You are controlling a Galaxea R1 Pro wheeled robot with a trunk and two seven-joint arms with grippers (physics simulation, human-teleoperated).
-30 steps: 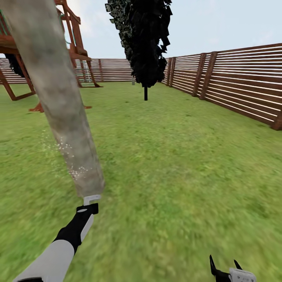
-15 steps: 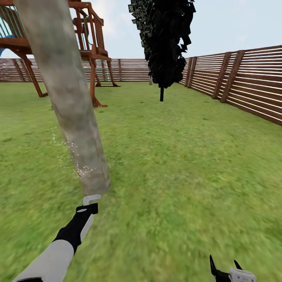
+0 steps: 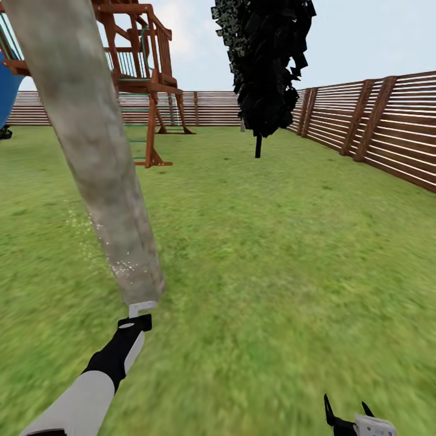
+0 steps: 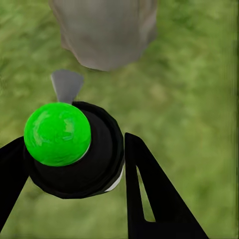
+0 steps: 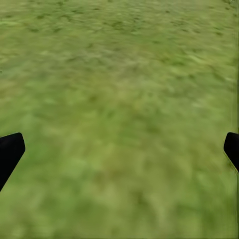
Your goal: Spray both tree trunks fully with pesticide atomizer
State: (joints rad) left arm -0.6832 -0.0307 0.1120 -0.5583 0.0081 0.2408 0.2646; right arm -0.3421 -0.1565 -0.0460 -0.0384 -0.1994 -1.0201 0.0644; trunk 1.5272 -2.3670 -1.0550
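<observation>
The left hand point(image 4: 74, 164) is clamped on the pesticide atomizer point(image 4: 74, 149), its nozzle just beside the near tree trunk point(image 3: 103, 163). Pale pesticide specks point(image 3: 124, 266) show low on the bark only. Risk, I judge: uneven coverage if the aim never climbs. The right hand point(image 3: 349, 412) hangs apart.

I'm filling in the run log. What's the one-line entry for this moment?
left gripper: shut on atomizer | nozzle at trunk base | specks low on trunk | right gripper: open, over grass

Green grass lawn point(image 3: 290, 254) ringed by brown slatted fence point(image 3: 387, 130). Wooden play structure point(image 3: 142, 72) and dark columnar tree point(image 3: 266, 60) beyond. Pale sky point(image 3: 363, 36).
</observation>
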